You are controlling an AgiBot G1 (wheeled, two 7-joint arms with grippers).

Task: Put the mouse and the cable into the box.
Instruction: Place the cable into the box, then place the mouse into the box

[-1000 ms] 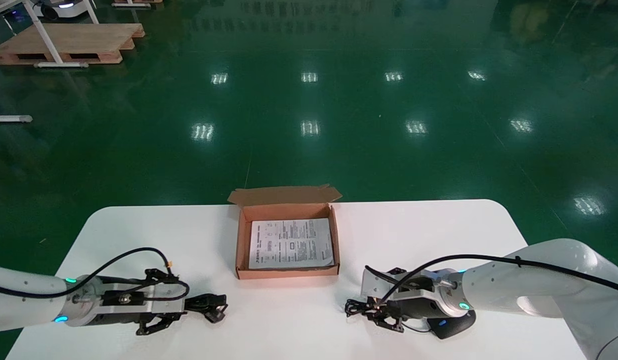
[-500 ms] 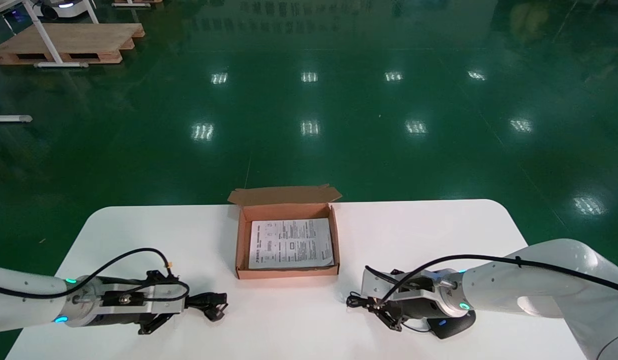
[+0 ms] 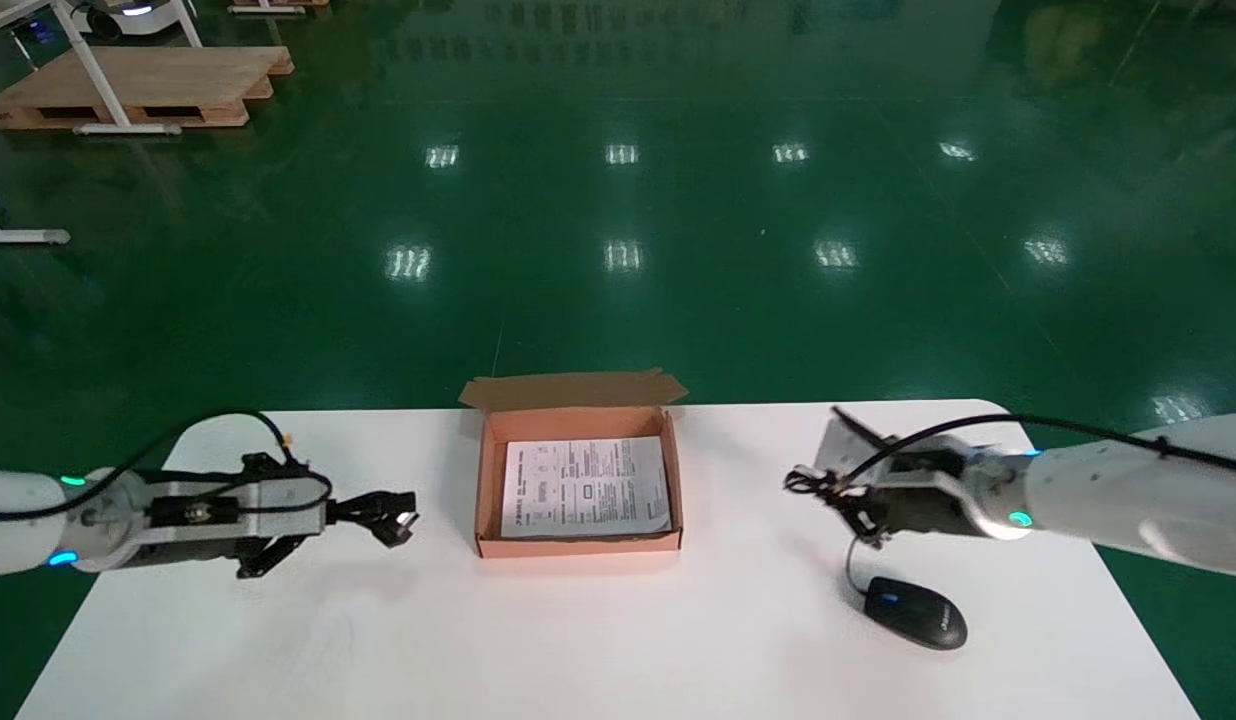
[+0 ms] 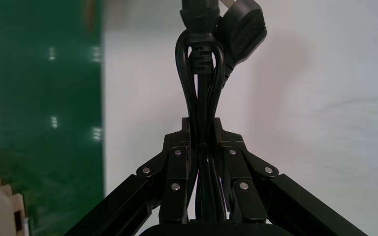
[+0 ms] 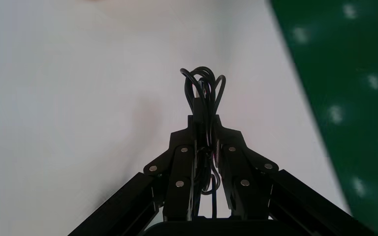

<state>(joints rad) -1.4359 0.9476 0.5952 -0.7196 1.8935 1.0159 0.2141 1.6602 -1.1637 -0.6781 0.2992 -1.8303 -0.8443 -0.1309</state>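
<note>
Head view has the left gripper (image 3: 363,506) clamped on a bundled power cable (image 3: 398,516) left of the open cardboard box (image 3: 578,546), the right gripper (image 3: 843,495) pinching the coiled cord (image 3: 803,482) of the mouse (image 3: 916,612) lying near the table's (image 3: 678,650) front edge, likely to lift without tangling.

Left tool (image 3: 366,508), right tool (image 3: 840,492) higher now, each with cable (image 4: 200,88).

My left arm (image 3: 8,515) and right arm (image 3: 1128,490) are white rounded shells, each with a teal light ring (image 3: 1018,519) and a black lead (image 3: 938,430) looping outside. My left gripper (image 3: 403,510) and right gripper (image 3: 823,490) are black linkages dotted with silver screws (image 4: 174,152).
</note>
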